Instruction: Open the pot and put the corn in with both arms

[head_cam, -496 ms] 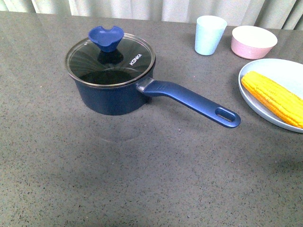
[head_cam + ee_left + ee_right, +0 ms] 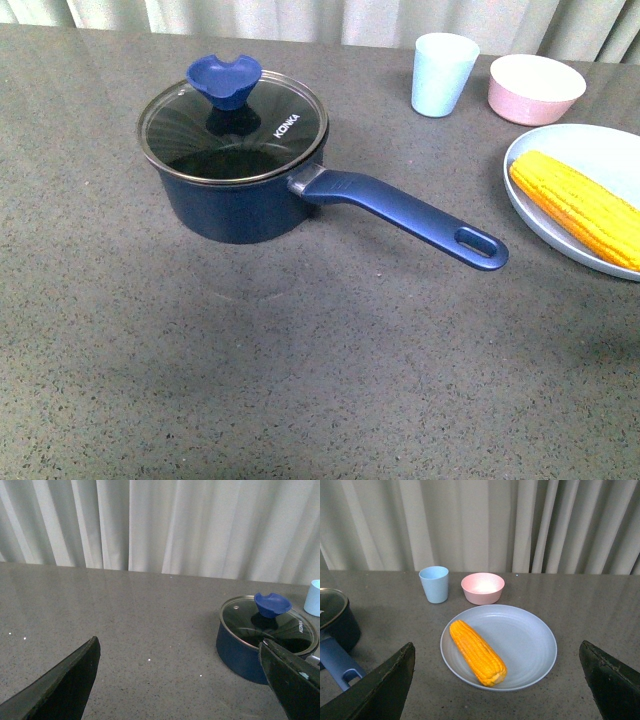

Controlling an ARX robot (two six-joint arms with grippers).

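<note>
The dark blue pot (image 2: 240, 205) stands on the grey table with its glass KONKA lid (image 2: 233, 128) on and a blue knob (image 2: 224, 80) on top; its long handle (image 2: 405, 215) points toward the right. The yellow corn (image 2: 578, 207) lies on a pale blue plate (image 2: 575, 150) at the right edge. Neither arm shows in the front view. My left gripper (image 2: 180, 680) is open above bare table, with the pot (image 2: 240, 655) beyond one finger. My right gripper (image 2: 497, 687) is open, well back from the corn (image 2: 477, 651) on its plate (image 2: 527, 640).
A light blue cup (image 2: 442, 73) and a pink bowl (image 2: 535, 88) stand at the back right, behind the plate. Pale curtains hang behind the table's far edge. The pot's handle end (image 2: 340, 667) shows in the right wrist view.
</note>
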